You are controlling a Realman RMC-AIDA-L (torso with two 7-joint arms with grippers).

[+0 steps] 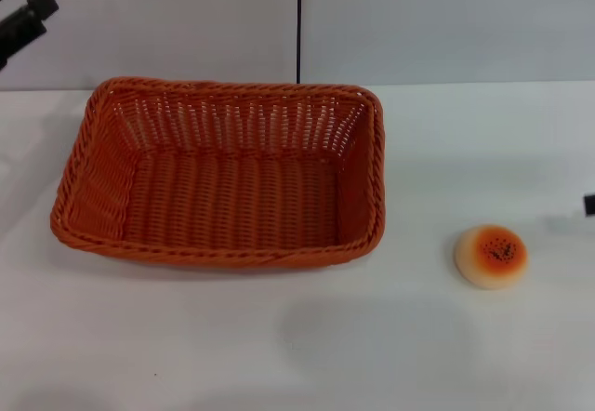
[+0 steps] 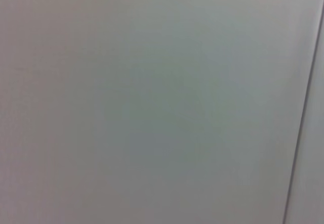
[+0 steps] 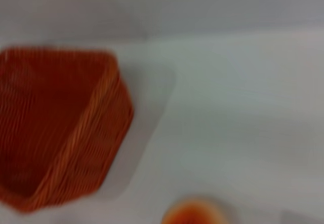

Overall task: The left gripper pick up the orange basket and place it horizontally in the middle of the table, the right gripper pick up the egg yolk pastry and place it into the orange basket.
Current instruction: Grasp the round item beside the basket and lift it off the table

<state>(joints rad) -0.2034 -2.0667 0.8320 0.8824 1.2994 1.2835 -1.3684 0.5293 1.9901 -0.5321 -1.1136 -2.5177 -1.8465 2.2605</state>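
Head view alone shows left gripper (image 1: 23, 20) (raised, far left).

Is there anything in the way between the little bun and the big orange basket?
No, nothing visible. The egg yolk pastry sits alone on the table to the robot's right of the orange basket, with only bare white tabletop between them. The basket is empty. Only its near-side wall must be cleared, so the pastry has to go up and over.

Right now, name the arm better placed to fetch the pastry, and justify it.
Right. The egg yolk pastry lies on the table to the right of the orange basket, close to the right gripper at the right edge. The left gripper is raised at far left.
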